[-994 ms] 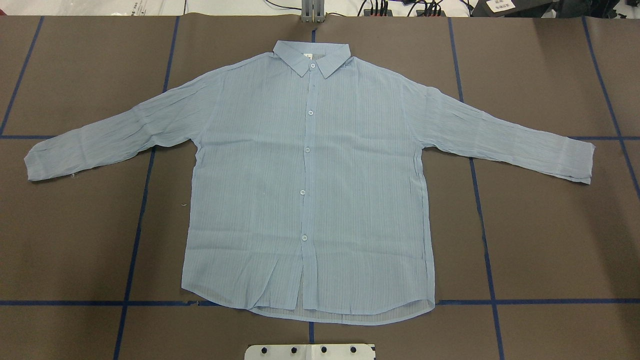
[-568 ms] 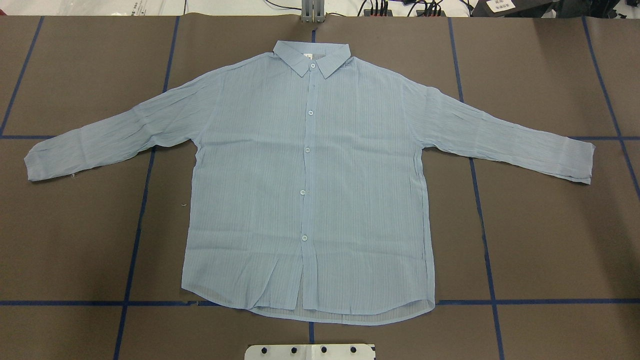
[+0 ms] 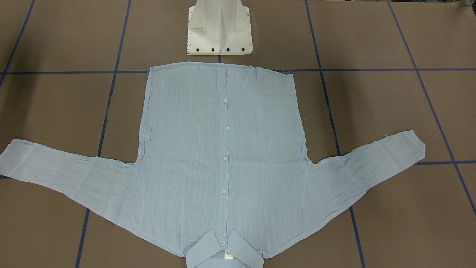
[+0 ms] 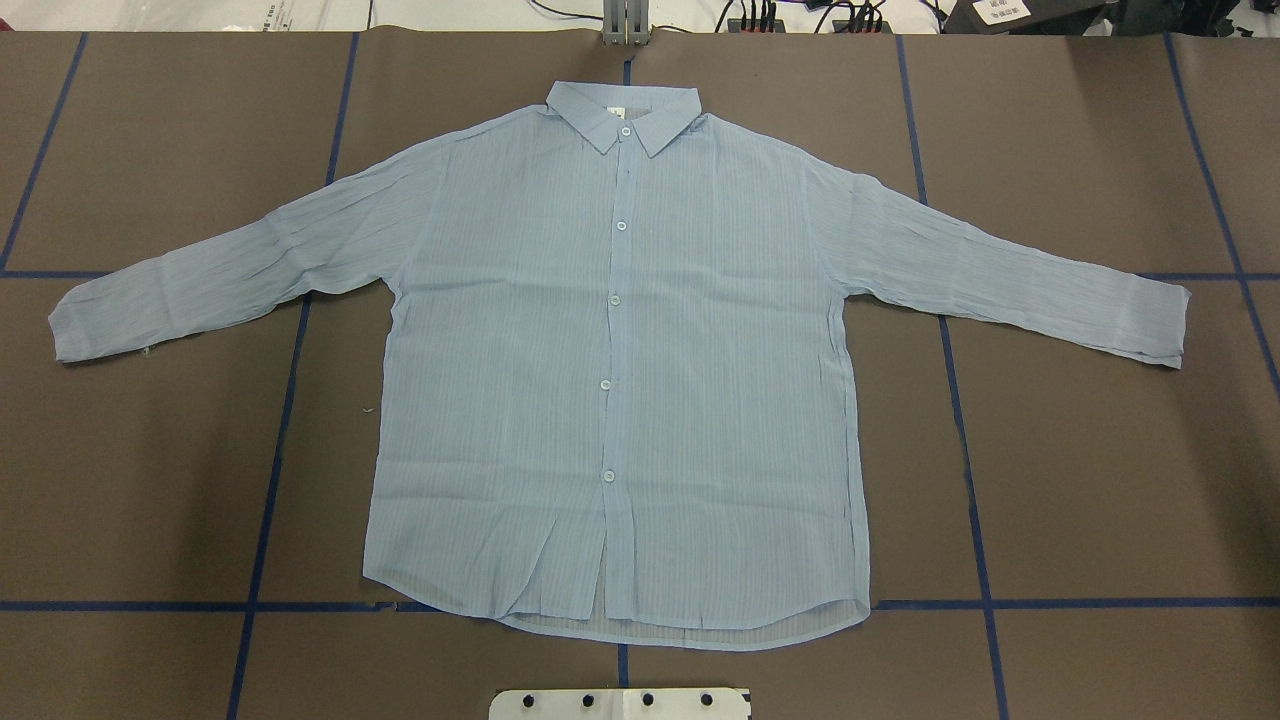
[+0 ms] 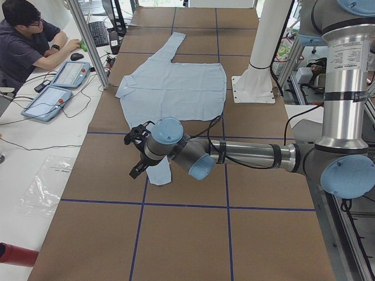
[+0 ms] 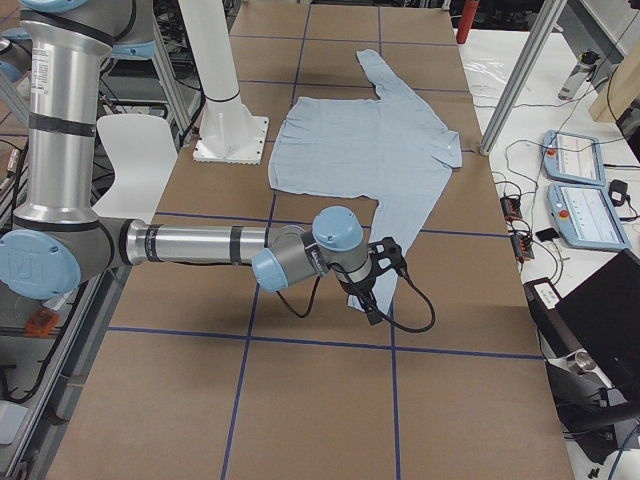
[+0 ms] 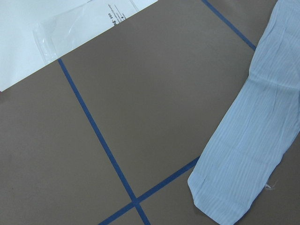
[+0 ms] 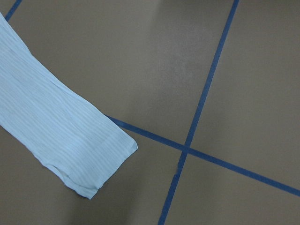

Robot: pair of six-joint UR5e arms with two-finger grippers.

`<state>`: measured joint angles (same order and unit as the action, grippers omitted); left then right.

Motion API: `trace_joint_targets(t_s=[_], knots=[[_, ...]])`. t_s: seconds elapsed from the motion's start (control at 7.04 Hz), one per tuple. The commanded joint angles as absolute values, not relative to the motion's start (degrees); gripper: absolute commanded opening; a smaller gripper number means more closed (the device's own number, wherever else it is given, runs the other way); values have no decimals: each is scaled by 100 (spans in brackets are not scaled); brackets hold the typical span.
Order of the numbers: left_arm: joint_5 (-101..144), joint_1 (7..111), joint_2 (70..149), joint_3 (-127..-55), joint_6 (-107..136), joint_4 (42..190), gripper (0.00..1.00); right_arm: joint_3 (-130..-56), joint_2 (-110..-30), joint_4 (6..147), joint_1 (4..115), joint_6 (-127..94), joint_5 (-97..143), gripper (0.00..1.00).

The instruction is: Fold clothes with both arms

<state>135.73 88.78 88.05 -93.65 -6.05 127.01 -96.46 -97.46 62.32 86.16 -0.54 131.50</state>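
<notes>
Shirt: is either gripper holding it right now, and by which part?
Nothing is held. The shirt lies flat and untouched; the left gripper and right gripper hover near its sleeve ends.

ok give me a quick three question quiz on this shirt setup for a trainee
1. True or false: the shirt lies flat with its front up and both sleeves spread out to the sides.
2. The collar lies: A) at the end nearest the robot's base; B) at the end farthest from the base; C) folded under the shirt.
3. How many buttons show down the front, counting the one at the collar?

Key: 1 true; 2 B; 3 five.
</notes>
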Motion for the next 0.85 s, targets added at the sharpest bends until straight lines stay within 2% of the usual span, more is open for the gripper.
trace_joint_targets(t_s=[0.0, 0.43, 0.57, 0.71], knots=[[13579, 8886, 8833, -9115, -598, 13121, 100, -9018, -9467, 5312, 8134, -1596, 13113, 100], [13834, 8886, 8789, -9088, -598, 13227, 100, -8650, -9466, 3783, 6370, -5404, 11520, 87], [13834, 8886, 8789, -9097, -598, 13228, 100, -8309, -9466, 3475, 6207, -5806, 11462, 79], [13834, 8886, 8789, -9097, -598, 13228, 100, -7914, -9466, 3011, 6109, -6071, 11452, 74]])
